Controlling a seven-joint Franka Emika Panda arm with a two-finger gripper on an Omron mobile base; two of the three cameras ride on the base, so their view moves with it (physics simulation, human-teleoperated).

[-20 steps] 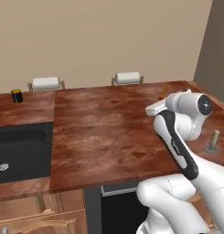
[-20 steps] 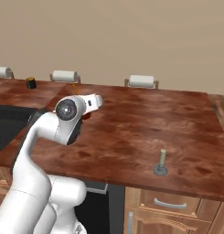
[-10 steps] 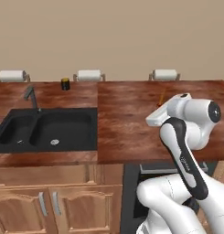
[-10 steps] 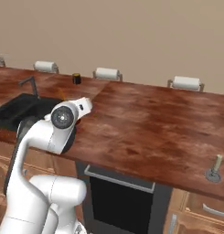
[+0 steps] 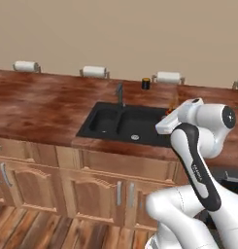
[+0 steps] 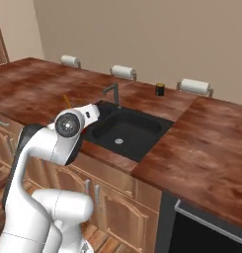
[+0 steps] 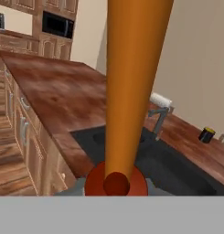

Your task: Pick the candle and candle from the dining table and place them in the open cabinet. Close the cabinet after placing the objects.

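Glossy white Franka arm (image 5: 198, 146) with rounded segments, black curved band along the forearm link, dark grey round joint cap with pale centre (image 6: 69, 124), bulbous white base.

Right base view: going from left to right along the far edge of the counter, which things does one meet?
First paper towel roll → second paper towel roll → small black jar → third paper towel roll.

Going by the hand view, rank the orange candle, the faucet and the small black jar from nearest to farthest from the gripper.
1. The orange candle, held in the gripper, rising right in front of the camera.
2. The faucet, past the candle at the far rim of the sink.
3. The small black jar, farthest, on the counter by the wall.
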